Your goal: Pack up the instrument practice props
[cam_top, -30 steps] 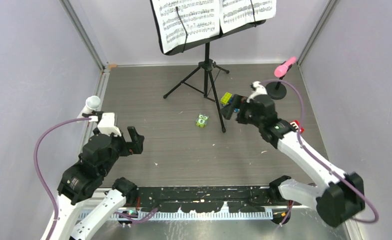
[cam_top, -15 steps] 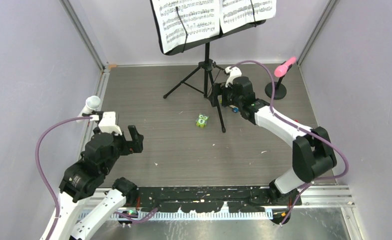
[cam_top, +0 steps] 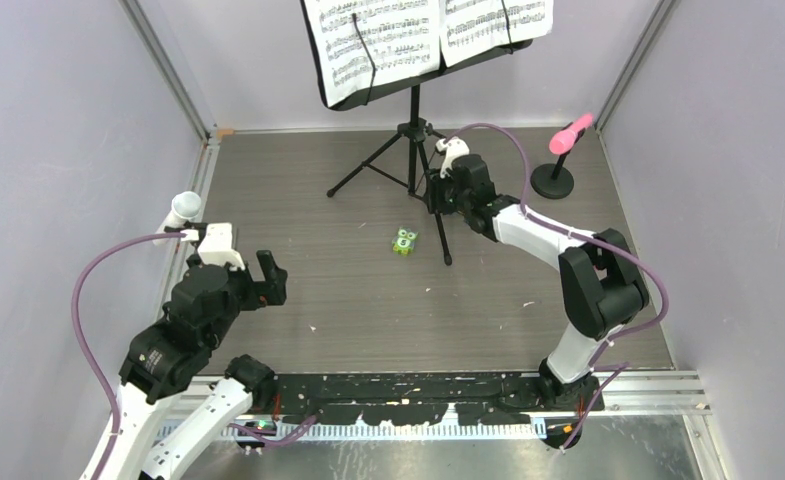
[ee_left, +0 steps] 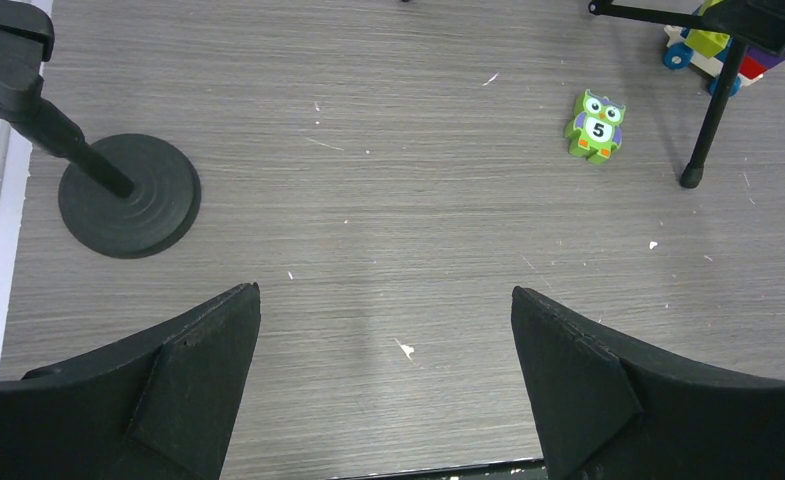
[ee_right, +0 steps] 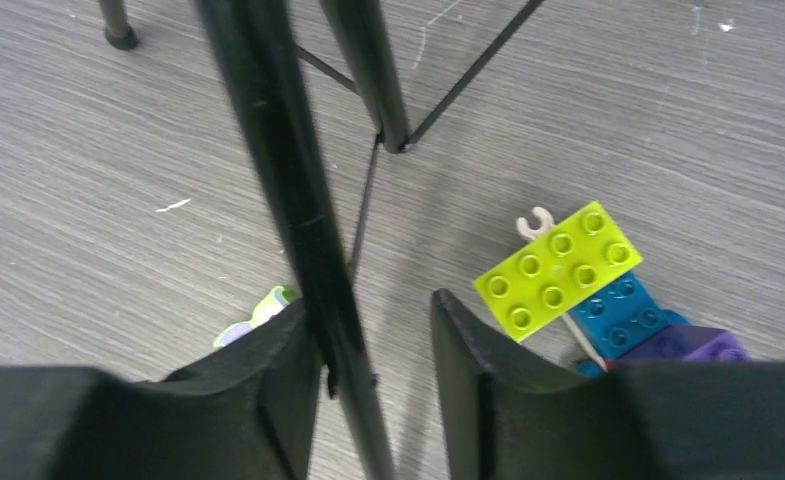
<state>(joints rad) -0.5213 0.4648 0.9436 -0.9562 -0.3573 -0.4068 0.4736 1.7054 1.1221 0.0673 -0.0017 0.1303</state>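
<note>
Blocks [ee_right: 558, 270] just beside tripod leg [ee_right: 298, 220]

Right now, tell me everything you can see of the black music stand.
The music stand is black, metal-looking and upright at the back of the table: a tilted desk on a thin pole over three spread tripod legs with thin braces. White sheet music pages rest on the desk under two wire arms. The right gripper has its open jaws either side of the front leg, which seems to touch one jaw, a gap at the other.
</note>
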